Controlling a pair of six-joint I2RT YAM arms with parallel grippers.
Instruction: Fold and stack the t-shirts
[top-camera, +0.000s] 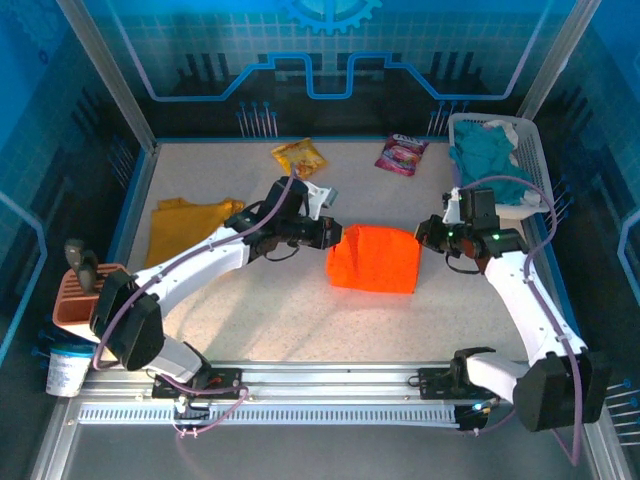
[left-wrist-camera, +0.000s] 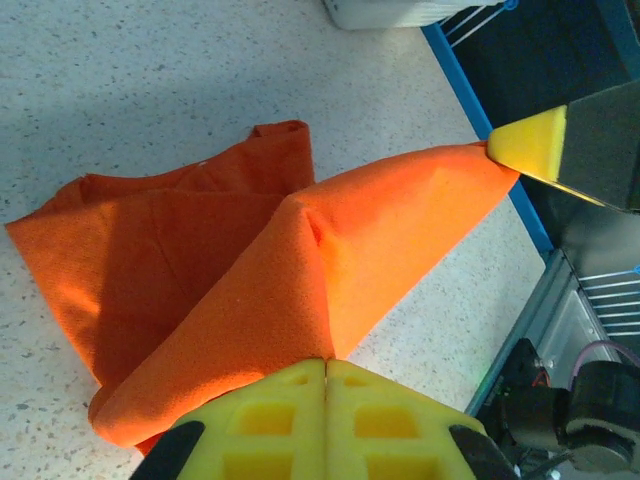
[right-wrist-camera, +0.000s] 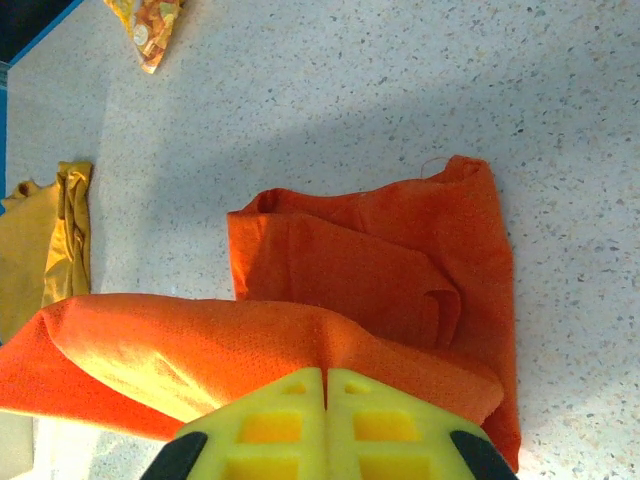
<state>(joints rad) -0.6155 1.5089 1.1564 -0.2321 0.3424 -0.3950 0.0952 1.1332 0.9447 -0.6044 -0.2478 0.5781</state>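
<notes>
Holding opposite ends of one raised layer, both tools are clamped on the orange shirt (top-camera: 375, 260). The left tool (top-camera: 330, 236) pinches its left edge and the right tool (top-camera: 424, 232) its right edge, each with its pads pressed together on cloth. The shirt sits mid-desk, partly folded, with the lifted layer stretched between the tools above a rumpled lower layer. The yellow shirt (top-camera: 185, 228) lies folded at the left of the desk (top-camera: 250, 310), well apart.

The main risk is likely the grip itself. Each tool seems to hold only a thin bite near the edge, so any extra tension between the arms could pull the cloth free on one side. If one arm travels faster or lower than the other, the layer would probably land skewed and leave a crooked fold. The lower layer is already creased in the wrist views, and folding over it may lock in those wrinkles. Dragging rather than lifting could slide the whole shirt across the desk.
</notes>
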